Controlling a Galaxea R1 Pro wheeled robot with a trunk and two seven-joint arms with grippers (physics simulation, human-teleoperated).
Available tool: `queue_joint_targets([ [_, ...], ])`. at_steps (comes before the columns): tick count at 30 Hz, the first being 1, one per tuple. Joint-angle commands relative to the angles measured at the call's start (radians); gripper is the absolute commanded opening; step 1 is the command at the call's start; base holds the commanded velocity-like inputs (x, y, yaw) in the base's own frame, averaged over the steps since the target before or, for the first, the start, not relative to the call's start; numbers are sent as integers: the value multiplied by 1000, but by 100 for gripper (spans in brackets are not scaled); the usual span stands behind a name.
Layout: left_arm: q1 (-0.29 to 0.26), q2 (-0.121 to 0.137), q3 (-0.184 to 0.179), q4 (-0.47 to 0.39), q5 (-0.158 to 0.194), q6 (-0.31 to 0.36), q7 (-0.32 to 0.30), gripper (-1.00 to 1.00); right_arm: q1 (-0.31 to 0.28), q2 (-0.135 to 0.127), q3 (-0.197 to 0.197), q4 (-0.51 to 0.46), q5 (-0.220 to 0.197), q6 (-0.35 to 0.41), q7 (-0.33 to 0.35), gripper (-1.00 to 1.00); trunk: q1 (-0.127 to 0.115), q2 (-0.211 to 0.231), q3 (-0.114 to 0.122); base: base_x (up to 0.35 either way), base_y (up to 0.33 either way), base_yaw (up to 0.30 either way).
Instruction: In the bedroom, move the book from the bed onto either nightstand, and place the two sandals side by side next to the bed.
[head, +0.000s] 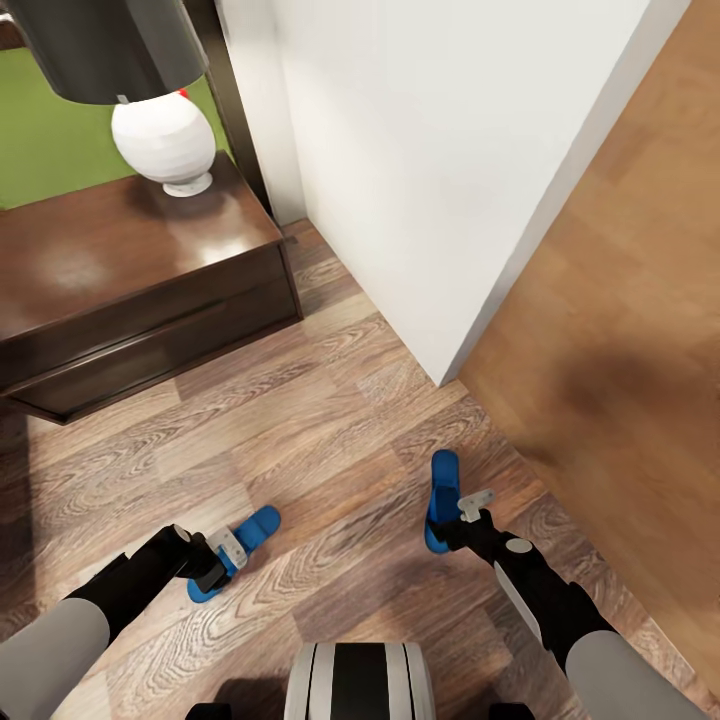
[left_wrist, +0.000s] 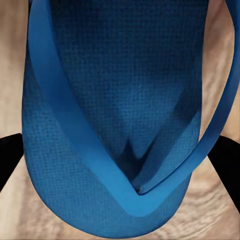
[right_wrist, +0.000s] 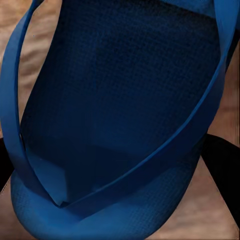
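Two bright blue sandals are near the wood floor in front of me. The left sandal has its near end between the black fingers of my left gripper, which is shut on it. The right sandal points away from me, and my right gripper is shut on its near end, with the fingers at its sides. The sandals are well apart and angled differently. The dark glossy nightstand with its white-based lamp stands at the far left. The book is out of view.
A white upright face rises ahead, its corner reaching the floor just beyond the right sandal. A plain brown wooden surface spreads to the right of it. A window with green lawn is behind the nightstand. My base shows below.
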Motion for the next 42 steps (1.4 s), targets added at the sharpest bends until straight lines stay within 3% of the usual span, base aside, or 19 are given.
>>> queue_joint_targets([
  [1,0,0,0,0,0,0,0,-100,0,0,0,0,0,0,0,-100,0,0,4,0,0,0],
  [9,0,0,17,-15,7,3,-2,-100,0,0,0,-6,0,0,4,-100,-4,2,35,0,0,0],
  [10,0,0,40,-27,9,5,-4,-100,0,0,-1,-8,0,0,4,-100,-4,2,39,0,0,0],
  [13,0,-9,200,-61,15,36,-8,-100,0,0,-1,-12,0,1,4,-100,-6,3,50,0,0,0],
  [14,0,-22,231,-65,16,45,-8,-100,0,0,0,-12,0,1,3,-100,-6,3,54,0,0,0],
  [17,0,-63,271,-67,19,53,-6,-100,0,0,2,-12,0,2,1,-100,-8,4,66,0,0,0],
  [21,0,-170,339,-56,33,56,-2,-100,0,0,3,-15,0,0,-1,-100,-9,5,81,0,0,0],
  [22,2,-280,387,-21,58,57,100,-100,0,0,3,-48,0,7,1,-100,-10,5,85,0,0,0],
  [24,2,-306,432,-12,115,56,181,-100,0,0,2,-64,0,9,4,-100,-11,6,93,0,0,0],
  [26,3,-316,458,-7,180,54,227,-100,0,0,2,-66,-2,11,6,-100,-12,6,101,0,0,0],
  [27,6,-320,472,-5,252,51,256,-100,0,1,3,-67,-1,13,6,-100,-12,6,105,0,0,0],
  [28,8,-320,474,-4,276,49,263,-100,0,0,2,-67,-1,13,6,-100,-13,7,108,0,0,0],
  [29,29,-324,485,21,416,-29,335,-100,0,0,2,-71,-1,5,10,-100,-13,7,112,0,0,0],
  [32,33,-350,483,22,427,-85,470,-100,0,-1,-2,-79,-5,15,8,-100,-14,8,124,0,0,59],
  [34,33,-351,481,15,426,-85,492,-100,0,-1,0,-82,-6,16,9,-100,-15,8,132,0,0,220],
  [35,33,-351,480,14,425,-85,545,-100,0,0,2,-83,-5,15,11,-100,-16,8,135,0,0,254],
  [42,33,-350,480,28,424,-91,570,-100,0,1,3,-72,-4,15,12,-100,-19,10,163,0,0,261],
])
